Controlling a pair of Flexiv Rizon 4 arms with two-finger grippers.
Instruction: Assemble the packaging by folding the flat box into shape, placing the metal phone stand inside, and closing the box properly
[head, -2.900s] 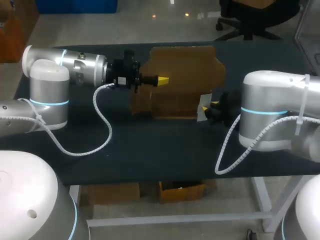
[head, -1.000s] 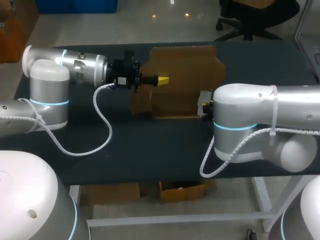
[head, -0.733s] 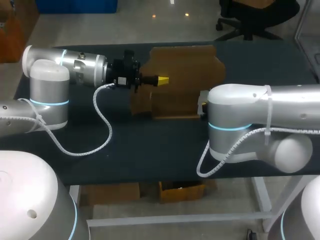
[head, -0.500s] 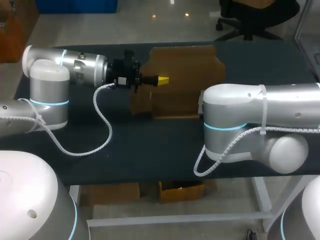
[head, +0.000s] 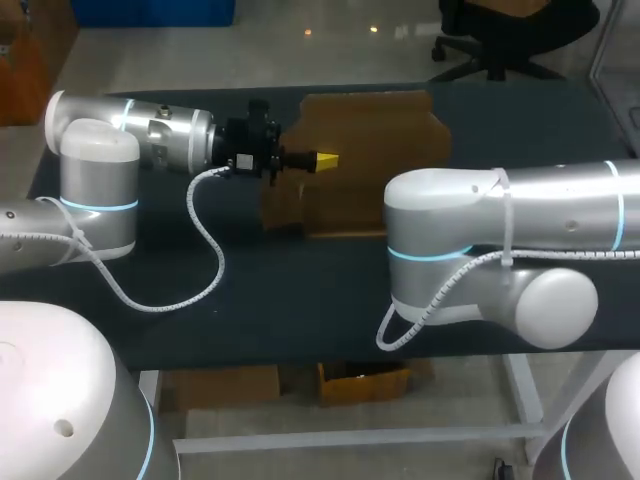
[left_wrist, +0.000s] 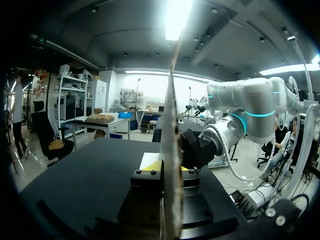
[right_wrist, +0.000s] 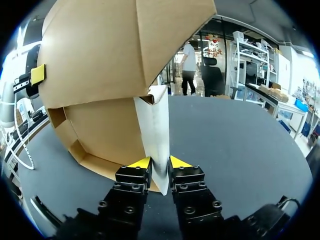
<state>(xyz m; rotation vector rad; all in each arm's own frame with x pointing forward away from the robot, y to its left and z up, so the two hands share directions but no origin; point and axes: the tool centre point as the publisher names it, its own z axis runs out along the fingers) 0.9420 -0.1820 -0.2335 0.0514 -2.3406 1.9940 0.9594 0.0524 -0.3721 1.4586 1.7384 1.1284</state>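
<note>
Black tabletop (head: 300, 290) across the middle of the head view, with the cardboard box (head: 370, 150) standing half-opened at upper centre, brown panels raised, not yet squared. Entering from the frame's left, left gripper (head: 325, 160) at the box's upper left panel. Seen from its own wrist, pinched shut on that panel, sheet edge-on between the fingers. Right gripper (right_wrist: 159, 162) hidden in the head view under the right arm (head: 500, 240), stretched across the right half of the frame to the box's lower right corner. From the right wrist, closed on a pale side flap (right_wrist: 155, 130), one yellow tip pressed to each face, brown walls rising just ahead. No metal phone stand visible in any view.

Handling, as a judgement: light, thin board, stiff across a panel but ready to hinge at the scored creases, and liable to buckle or tear if pulled against the fold. Best held near a crease or a panel edge, flat between the pads, as on both sides at present. Better to steer each flap along its score than to twist it. Smooth surface, so likely to slip from a weak pinch. Folding stage only: stand and closing not yet done.
</note>
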